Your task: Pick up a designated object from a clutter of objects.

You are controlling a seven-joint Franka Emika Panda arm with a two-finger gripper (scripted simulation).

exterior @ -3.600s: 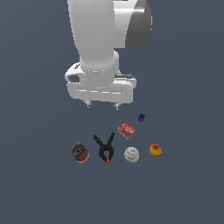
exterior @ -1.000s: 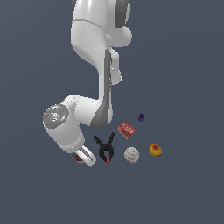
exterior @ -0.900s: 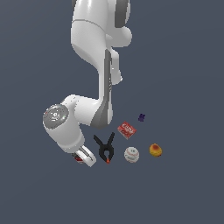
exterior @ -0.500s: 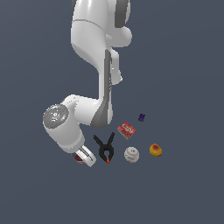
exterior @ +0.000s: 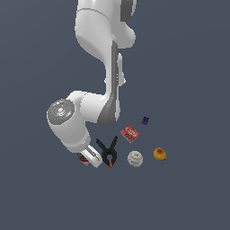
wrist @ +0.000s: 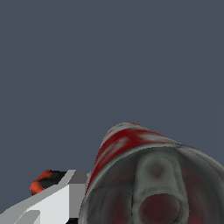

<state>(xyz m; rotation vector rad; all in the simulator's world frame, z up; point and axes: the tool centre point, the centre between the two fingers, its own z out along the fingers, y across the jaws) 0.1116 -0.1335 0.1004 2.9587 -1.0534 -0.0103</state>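
The designated object, a can [wrist: 148,175] with a red-and-white label and a grey metal top, fills the wrist view at close range. One white gripper finger [wrist: 57,203] rests against its side. In the exterior view my gripper [exterior: 88,159] is down at the left end of the clutter of objects, shut on the can [exterior: 82,160]. Only a red sliver of the can shows under the hand there. The black spring clamp [exterior: 108,151] lies just to the exterior view's right of the gripper.
To the exterior view's right of the clamp lie a white baseball [exterior: 134,158] and an orange-yellow fruit [exterior: 159,154]. A flat red box [exterior: 130,133] and a tiny purple piece [exterior: 145,120] lie behind them. The clamp's orange tip [wrist: 41,181] shows in the wrist view.
The arm came down from above the clutter onto the can. Over the last second the gripper has risen slightly.
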